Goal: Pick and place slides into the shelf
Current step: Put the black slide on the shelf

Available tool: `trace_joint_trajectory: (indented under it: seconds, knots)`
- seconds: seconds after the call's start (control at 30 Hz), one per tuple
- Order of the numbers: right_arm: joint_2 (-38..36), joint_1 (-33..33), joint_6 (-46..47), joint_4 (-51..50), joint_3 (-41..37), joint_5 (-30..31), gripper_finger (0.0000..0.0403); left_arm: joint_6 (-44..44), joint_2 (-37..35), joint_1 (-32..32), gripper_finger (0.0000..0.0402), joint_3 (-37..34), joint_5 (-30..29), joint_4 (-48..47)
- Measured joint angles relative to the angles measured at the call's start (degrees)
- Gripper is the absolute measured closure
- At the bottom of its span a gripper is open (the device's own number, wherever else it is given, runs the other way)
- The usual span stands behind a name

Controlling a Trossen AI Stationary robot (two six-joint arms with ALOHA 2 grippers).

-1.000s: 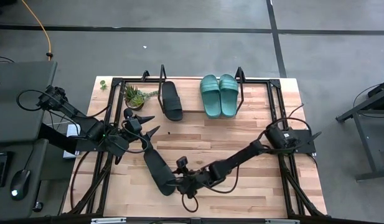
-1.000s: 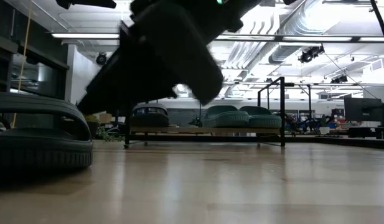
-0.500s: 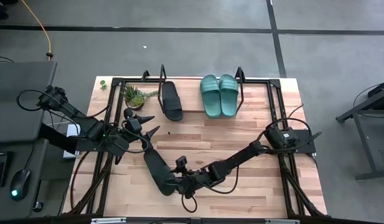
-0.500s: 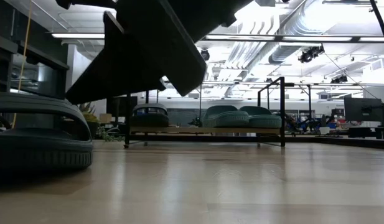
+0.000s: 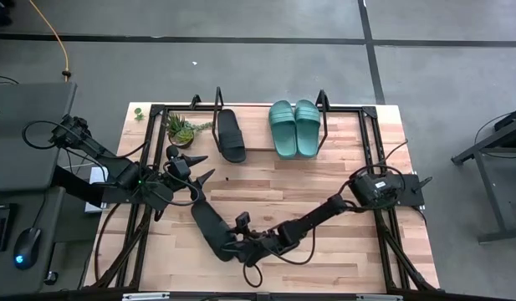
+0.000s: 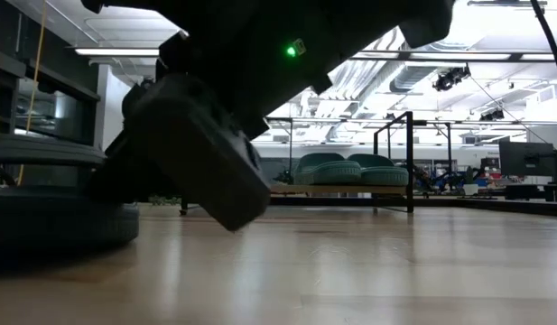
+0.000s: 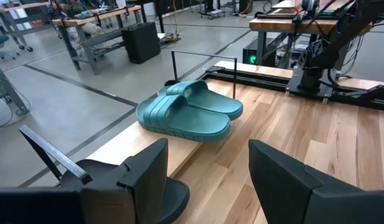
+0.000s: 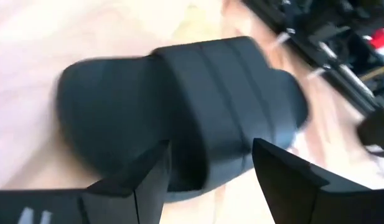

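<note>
The right end effector (image 5: 234, 245), fingers spread open, sits at the loose black slide (image 5: 209, 227) on the bench (image 5: 324, 180). The left end effector (image 5: 199, 167) waits open nearby. Two teal slides (image 5: 293, 127) and another black slide (image 5: 231, 134) rest on the shelf (image 5: 258, 153).

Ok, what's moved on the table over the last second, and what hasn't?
The right gripper has slid along the near table edge toward the left side, closing on the loose black rubber slide sandal; its open fingers now frame the strap, not yet gripping. That sandal hardly shifted. The left gripper, the black slide and the teal-green pair on the wooden shelf stayed put.
</note>
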Motion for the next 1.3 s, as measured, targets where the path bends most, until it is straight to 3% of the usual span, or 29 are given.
trace_joint_trajectory:
  seconds: [0.2, 0.47, 0.63, 0.97, 1.3]
  knots:
    - [0.0, -0.31, -0.7, 1.35, 0.0, 4.96, 0.0185, 0.0, 0.02, 0.01, 0.0195, 0.0, -0.22, -0.02]
    - [0.0, -0.74, 1.62, 0.93, -0.02, 5.07, 0.0194, 0.0, 0.02, 0.02, 0.0195, 0.0, -0.22, -0.02]
    - [0.0, -0.88, 1.8, 0.48, -0.02, 3.73, 0.0242, 0.0, 0.02, 0.01, 0.0195, 0.0, -0.22, -0.02]
    - [-0.06, -1.89, 2.97, -0.2, -0.02, -1.47, 0.0387, 0.0, 0.0, 0.0, 0.0195, 0.0, -0.22, -0.02]
    - [-0.61, -2.28, 1.36, -2.43, -0.02, 2.01, 0.04, 0.0, 0.02, 0.0, 0.0195, 0.0, -0.22, -0.02]
